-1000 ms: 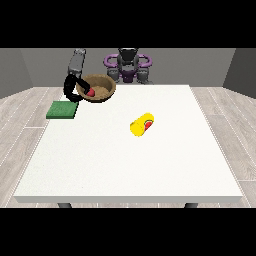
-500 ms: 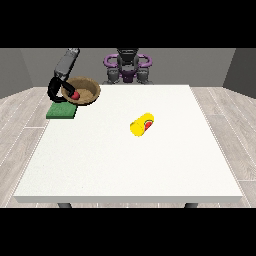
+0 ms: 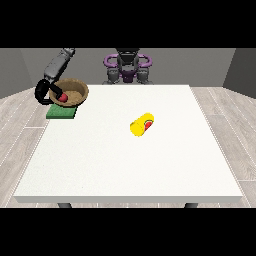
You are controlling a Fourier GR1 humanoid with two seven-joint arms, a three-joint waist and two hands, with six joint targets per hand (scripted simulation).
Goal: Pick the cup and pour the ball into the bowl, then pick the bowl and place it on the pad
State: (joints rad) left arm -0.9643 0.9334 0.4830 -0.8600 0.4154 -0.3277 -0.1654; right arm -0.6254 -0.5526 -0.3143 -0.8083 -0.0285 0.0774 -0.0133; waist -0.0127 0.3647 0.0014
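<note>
Grey walls and a pale wood-plank floor surround a large white table (image 3: 125, 160), seen from across it with the robot (image 3: 127, 67) small at the far edge, top centre.

At the view's left, 1 arm (image 3: 59, 65) slants down from the upper right toward the lower left, a grey forearm ending in a black hand (image 3: 44, 91). This hand at the view's left curls around the left rim of a brown bowl (image 3: 72, 90), its dark fingers forming a hook that grips the rim. The bowl sits tilted, its opening turned toward the camera, and it is over the far left corner of the table. A red ball (image 3: 64, 97) rests inside the bowl, close to the gripped side.

Directly under the bowl lies a flat green pad (image 3: 61, 113), at the table's left edge. Whether the bowl touches the pad or is held just above it cannot be told.

Near the middle of the table, well apart from the bowl, a yellow cup (image 3: 142, 125) lies on its side, a red printed mark showing on the right of its outer side.

Behind it, the robot's purple and grey torso stands upright. Its other hand cannot be made out at the view's right.
</note>
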